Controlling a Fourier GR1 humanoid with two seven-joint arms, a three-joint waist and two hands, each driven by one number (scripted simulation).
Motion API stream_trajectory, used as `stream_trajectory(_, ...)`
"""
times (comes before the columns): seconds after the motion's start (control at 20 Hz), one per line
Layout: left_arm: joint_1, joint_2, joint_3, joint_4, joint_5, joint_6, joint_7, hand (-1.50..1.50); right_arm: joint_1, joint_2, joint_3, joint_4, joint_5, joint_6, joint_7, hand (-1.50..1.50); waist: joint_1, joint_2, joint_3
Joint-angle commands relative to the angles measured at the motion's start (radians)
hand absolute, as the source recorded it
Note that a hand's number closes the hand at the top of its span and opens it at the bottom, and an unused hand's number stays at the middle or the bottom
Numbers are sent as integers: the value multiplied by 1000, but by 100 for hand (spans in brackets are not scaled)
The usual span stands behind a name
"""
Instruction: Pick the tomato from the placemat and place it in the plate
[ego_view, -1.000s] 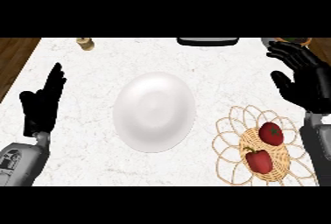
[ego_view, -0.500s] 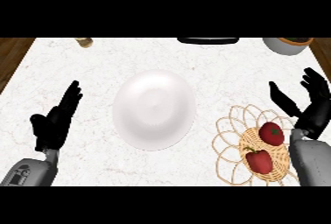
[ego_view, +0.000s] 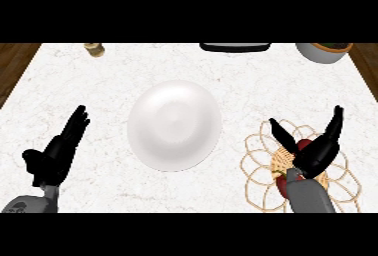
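From the head view I look steeply down on a white marbled desk (ego_view: 88, 80) with wooden floor showing at its left edge. A white plate (ego_view: 175, 125) lies near the middle of the desk, and nothing rests on it.

To the right of the plate, well apart from it, I see a woven placemat (ego_view: 258, 150) of pale looping strands. My right hand (ego_view: 316, 152) hovers directly over the placemat, its grey forearm (ego_view: 306, 196) coming up from the lower edge. The thumb and the fingers are spread apart and fairly straight, so I read the hand as open and holding nothing. The tomato (ego_view: 303, 145) is on the placemat, and only a red patch of it shows in the gap between thumb and fingers. I cannot tell whether the hand touches it. A second red patch (ego_view: 283, 184) shows lower on the placemat, just left of the wrist, mostly hidden by the forearm, and it is a red bell pepper.

My left hand (ego_view: 55, 155) rests at the left of the view, open with fingers straight and pointing up, well away from the plate.

Along the far edge of the desk I see a small tan jar (ego_view: 94, 48) at the left, a dark tray-like object (ego_view: 235, 47) in the middle, and a pale bowl (ego_view: 323, 52) at the right, each cut off by the view's top.
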Motion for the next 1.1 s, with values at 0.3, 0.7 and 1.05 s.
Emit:
stream_trajectory(0.3,27,-5,13,15,0,-14,-29,0,116,34,-27,-28,371,277,464,-150,-13,-2,-4)
stream_trajectory(0.7,40,-20,8,-4,-8,-12,-23,0,132,34,59,-299,539,674,931,-150,-10,-5,2)
stream_trajectory(1.05,2,-36,33,47,-31,-26,-30,0,89,20,-1,-453,554,937,1091,-150,-3,4,5)
